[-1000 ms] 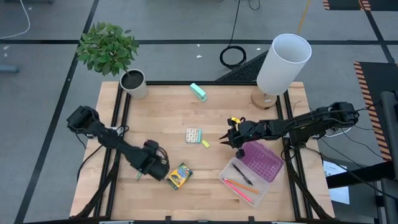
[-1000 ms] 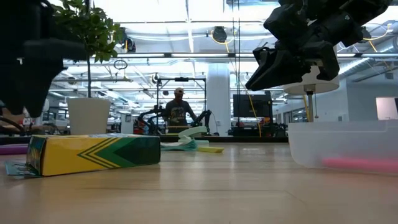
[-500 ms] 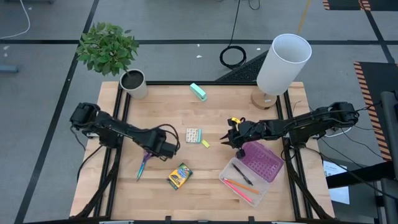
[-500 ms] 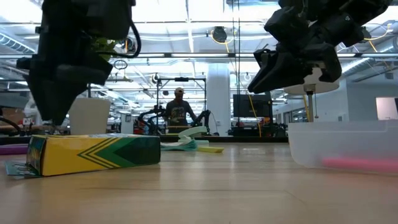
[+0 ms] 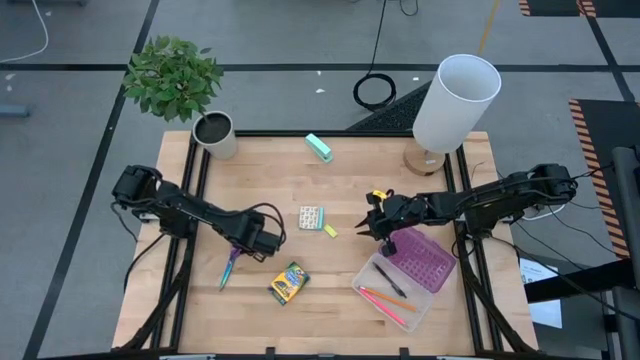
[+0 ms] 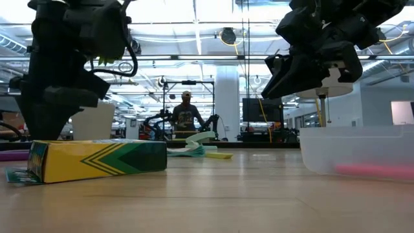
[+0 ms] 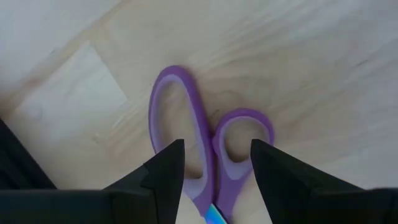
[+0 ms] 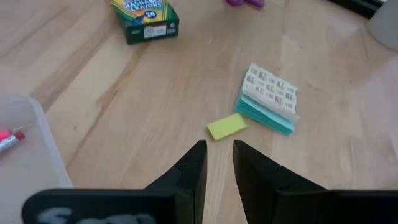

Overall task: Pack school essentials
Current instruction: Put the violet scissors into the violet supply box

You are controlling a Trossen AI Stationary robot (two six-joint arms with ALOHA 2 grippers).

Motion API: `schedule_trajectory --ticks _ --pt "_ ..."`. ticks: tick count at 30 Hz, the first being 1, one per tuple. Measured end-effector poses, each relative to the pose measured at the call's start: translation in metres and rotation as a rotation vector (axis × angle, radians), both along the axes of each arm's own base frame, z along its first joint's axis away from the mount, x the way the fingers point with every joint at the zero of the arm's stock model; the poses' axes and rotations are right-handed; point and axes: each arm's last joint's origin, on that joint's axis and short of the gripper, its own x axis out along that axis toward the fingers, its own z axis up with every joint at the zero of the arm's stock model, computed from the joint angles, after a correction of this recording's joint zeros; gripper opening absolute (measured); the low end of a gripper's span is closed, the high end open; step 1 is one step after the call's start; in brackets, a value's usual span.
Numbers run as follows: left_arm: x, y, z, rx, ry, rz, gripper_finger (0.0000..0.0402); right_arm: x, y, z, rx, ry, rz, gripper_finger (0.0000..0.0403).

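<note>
Purple-handled scissors point(image 5: 231, 265) lie flat on the table's left half, handles toward the far side. My left gripper point(image 7: 214, 171) hovers open over the handles point(image 7: 205, 134), one finger on either side; I cannot tell whether it touches them. The green-yellow crayon box point(image 5: 288, 283) lies near the front edge. A multicoloured card point(image 5: 311, 216) and a yellow eraser point(image 5: 330, 231) lie mid-table. My right gripper point(image 5: 368, 226) hangs above the table right of them, fingers a narrow gap apart and holding nothing. The clear case point(image 5: 405, 275) holds a black pen, a pink pencil and an orange pencil.
A teal block point(image 5: 319, 147) lies near the far edge. A potted plant point(image 5: 175, 78) stands at the far left corner, a white lamp point(image 5: 452, 100) at the far right. Bare wood shows at the table's middle and front.
My left gripper has gone from beside the crayon box toward the far edge and a little down, uncovering the scissors, and now stands over their handles. The scissors and the crayon box have stayed in place.
</note>
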Motion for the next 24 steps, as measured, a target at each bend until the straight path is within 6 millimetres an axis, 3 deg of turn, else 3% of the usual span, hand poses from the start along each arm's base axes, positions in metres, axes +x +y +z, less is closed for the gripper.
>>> schedule_trajectory --ticks 9,20,24 --pt "-0.002 0.005 -0.015 -0.019 -0.044 -0.023 0.0183 -0.002 0.0 -0.002 0.006 0.029 -0.006 0.007" --pt "-0.002 0.004 -0.02 -0.03 -0.081 -0.061 0.0081 -0.002 0.0 -0.002 0.01 0.032 -0.009 0.007" --pt "-0.001 0.005 -0.02 -0.01 -0.089 -0.066 0.0064 -0.002 0.0 -0.002 0.01 0.032 -0.009 0.007"
